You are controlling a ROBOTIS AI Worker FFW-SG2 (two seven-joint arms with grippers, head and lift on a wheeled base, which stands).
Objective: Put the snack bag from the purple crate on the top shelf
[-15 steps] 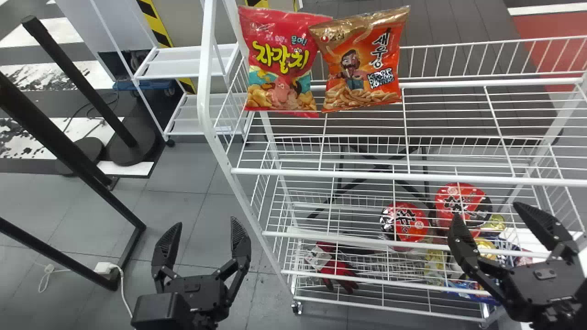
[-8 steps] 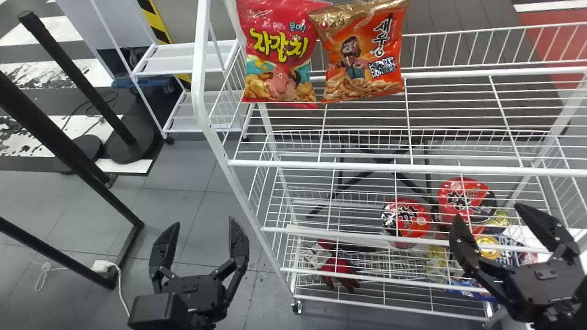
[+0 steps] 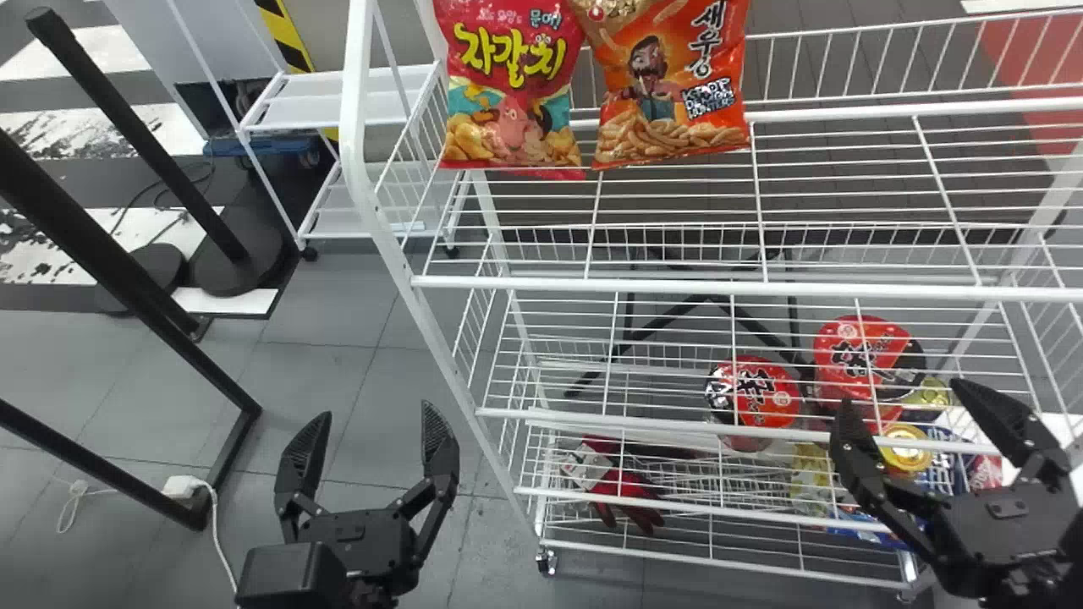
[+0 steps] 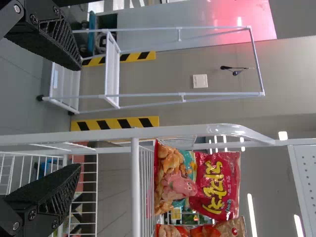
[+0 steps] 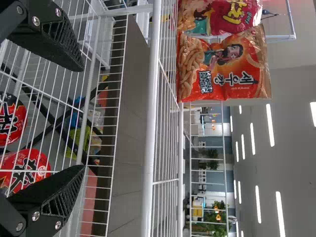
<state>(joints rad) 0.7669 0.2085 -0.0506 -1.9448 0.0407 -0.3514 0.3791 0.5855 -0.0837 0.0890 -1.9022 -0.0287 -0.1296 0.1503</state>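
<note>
White wire makes up the rack. On its top shelf, the red snack bag stands at 12 o'clock in the head view, with the orange snack bag beside it at 1 o'clock. Upright placement presumably keeps both fronts visible; the rear rail likely limits tipping. If placement is complete, the task's bag is one of these; which one cannot be told. Left gripper, 7 o'clock: wide, empty. Right gripper, 4 o'clock: wide, empty. Both sit clear of the bags, likely to avoid toppling them.
</note>
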